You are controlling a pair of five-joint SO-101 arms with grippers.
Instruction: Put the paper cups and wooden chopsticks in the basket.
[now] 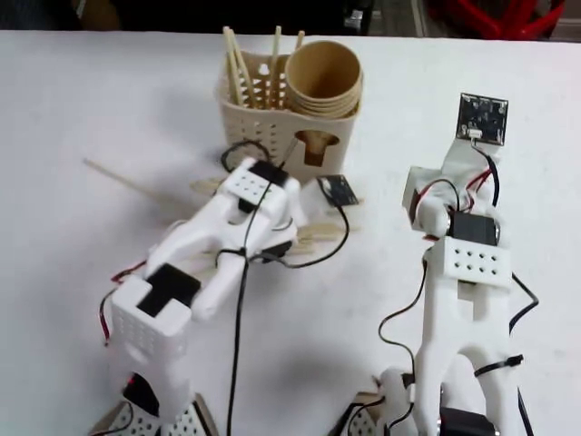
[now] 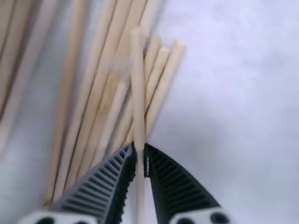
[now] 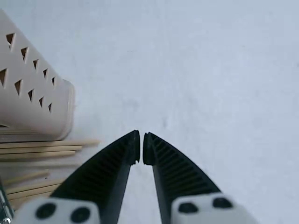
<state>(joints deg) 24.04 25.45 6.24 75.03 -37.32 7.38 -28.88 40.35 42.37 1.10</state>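
A cream basket (image 1: 263, 123) stands at the back middle of the table, with stacked paper cups (image 1: 324, 77) and a few wooden chopsticks (image 1: 238, 64) upright in it. In front of it lies a pile of chopsticks (image 2: 88, 121). My left gripper (image 2: 140, 156) hangs just over that pile, shut on one chopstick (image 2: 137, 88) that points away between its fingers. Off to the basket's side, my right gripper (image 3: 141, 148) is shut with nothing in it, low over bare table. Beside it are the basket's wall (image 3: 32, 93) and some chopstick ends (image 3: 42, 148).
One stray chopstick (image 1: 127, 184) lies apart on the white table (image 1: 73, 109), to the left of the left arm (image 1: 227, 227). The right arm (image 1: 463, 263) stands at the right. Black cables loop around both arms.
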